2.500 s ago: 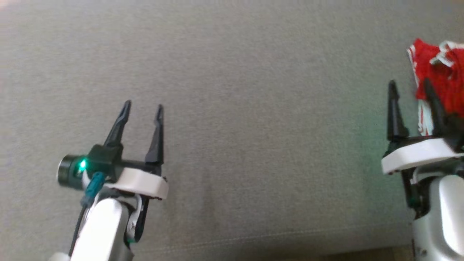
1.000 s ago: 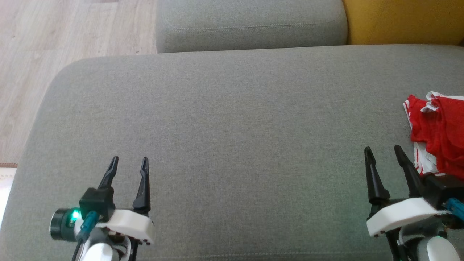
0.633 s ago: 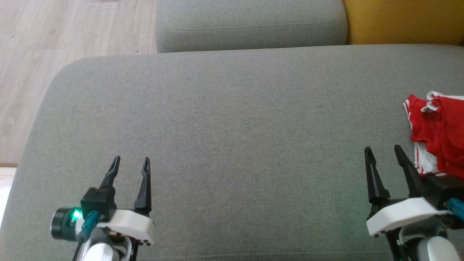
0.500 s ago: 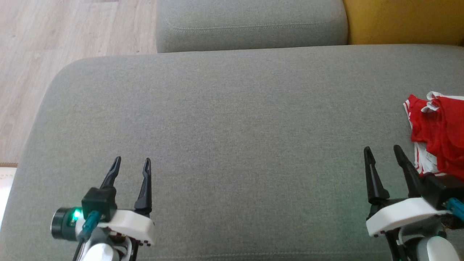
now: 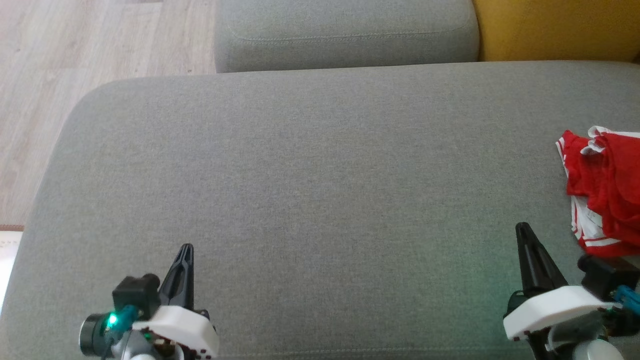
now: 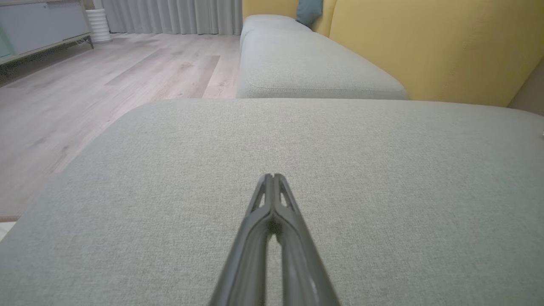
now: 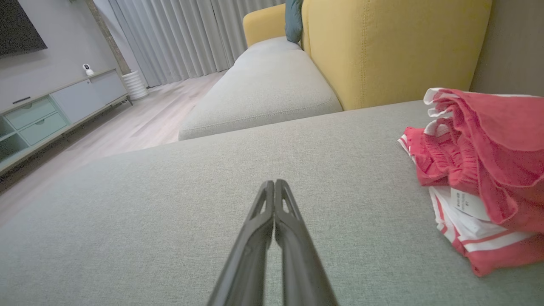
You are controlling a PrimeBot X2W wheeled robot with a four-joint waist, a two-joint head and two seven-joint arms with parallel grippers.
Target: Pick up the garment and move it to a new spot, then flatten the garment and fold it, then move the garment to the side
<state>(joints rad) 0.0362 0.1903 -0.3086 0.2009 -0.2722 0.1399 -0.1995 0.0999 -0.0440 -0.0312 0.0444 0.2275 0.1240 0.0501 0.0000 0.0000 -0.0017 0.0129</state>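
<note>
The red cloth garment (image 5: 605, 190), with white stripes and white frilly edges, lies in a crumpled heap on the right end of the big grey fabric seat cushion (image 5: 320, 165). Its long way runs from the back of the cushion toward the front. The side of the head view cuts part of it off. The frilly end points to the back of the cushion, and the flat striped end points to the front. A small white label (image 7: 465, 203) shows on the striped part in the right wrist view.

The right gripper (image 5: 523, 226) is near the front edge of the cushion. The garment lies just to the right of it and a little farther back, and the two are not touching. Its two long dark fingers are pressed together into one point and hold nothing. They point toward the back of the cushion.

The left gripper (image 5: 185, 248) is near the front left of the cushion, well apart from the garment. Its fingers are pinched together too, with nothing between them, and they also point toward the back. A small green light (image 5: 112, 320) glows on the dark round part beside it. I cannot tell if either gripper's tips touch the cushion.

Behind the big cushion sits a smaller grey cushion (image 5: 345, 35), with a yellow sofa back (image 5: 555, 27) to its right. A pale wooden floor (image 5: 75, 75) lies off the cushion's left end
</note>
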